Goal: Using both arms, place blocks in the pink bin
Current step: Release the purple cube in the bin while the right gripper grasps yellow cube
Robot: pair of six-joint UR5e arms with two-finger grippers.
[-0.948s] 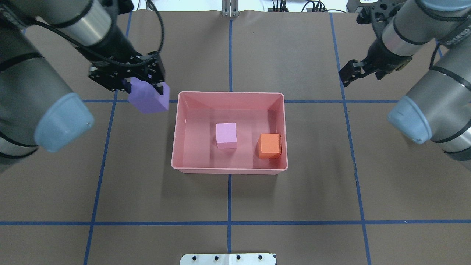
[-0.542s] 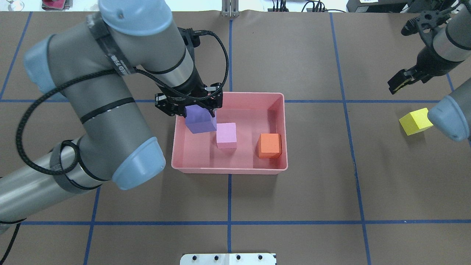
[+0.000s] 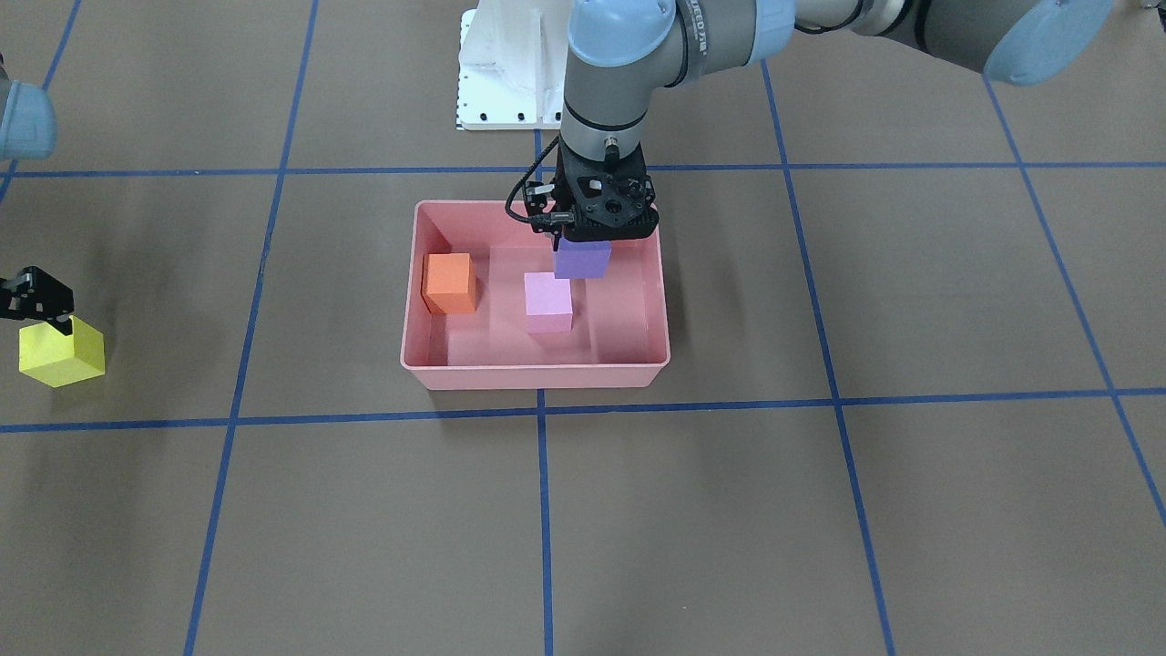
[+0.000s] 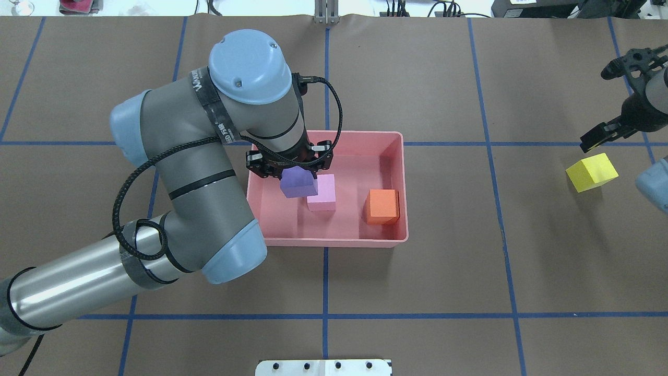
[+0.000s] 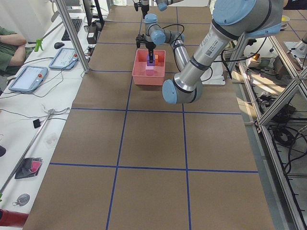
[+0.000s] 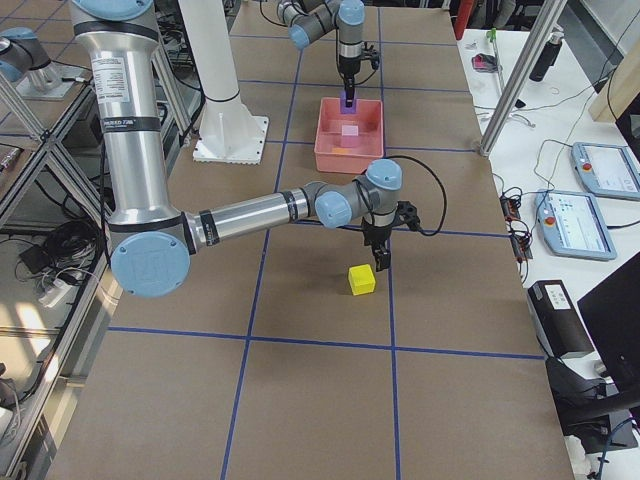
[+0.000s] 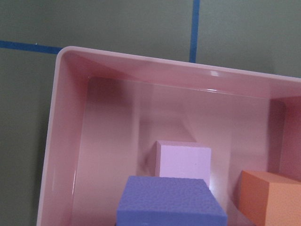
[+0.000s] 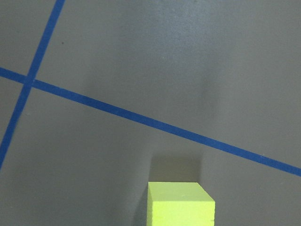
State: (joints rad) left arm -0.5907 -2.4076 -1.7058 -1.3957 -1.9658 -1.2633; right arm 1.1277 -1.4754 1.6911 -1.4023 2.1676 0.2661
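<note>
Four cubes show in all: three within the outline of the pink bin (image 4: 327, 242) and one out on the brown desk (image 4: 417, 271).

From overhead, the left arm (image 4: 198, 172) bends in from the left. Its left pincer (image 4: 290, 165) is clamped on the purple cube (image 4: 297, 185) over the bin's far left part. That cube overlaps a corner of the pale pink cube (image 4: 322, 193), which sits on the bin floor near the middle. The purple cube is held well above the floor. The orange cube (image 4: 382, 206) rests to the right, close to the bin's right wall and apart from the other two.

The left wrist camera shows none of the pincer's fingers. It shows only the purple cube's top face at the bottom edge, the pale pink cube beyond it and the orange one at the right.

Further right, past a blue tape line (image 4: 493, 172), the yellow cube (image 4: 592, 172) lies on the desk, well apart from the bin. The right pincer (image 4: 600, 138) hangs just beyond it. The front-facing view makes the two look joined, but the right-side view shows a gap between them. This pincer is wide apart. Its wrist camera shows only the yellow cube and tape.
</note>
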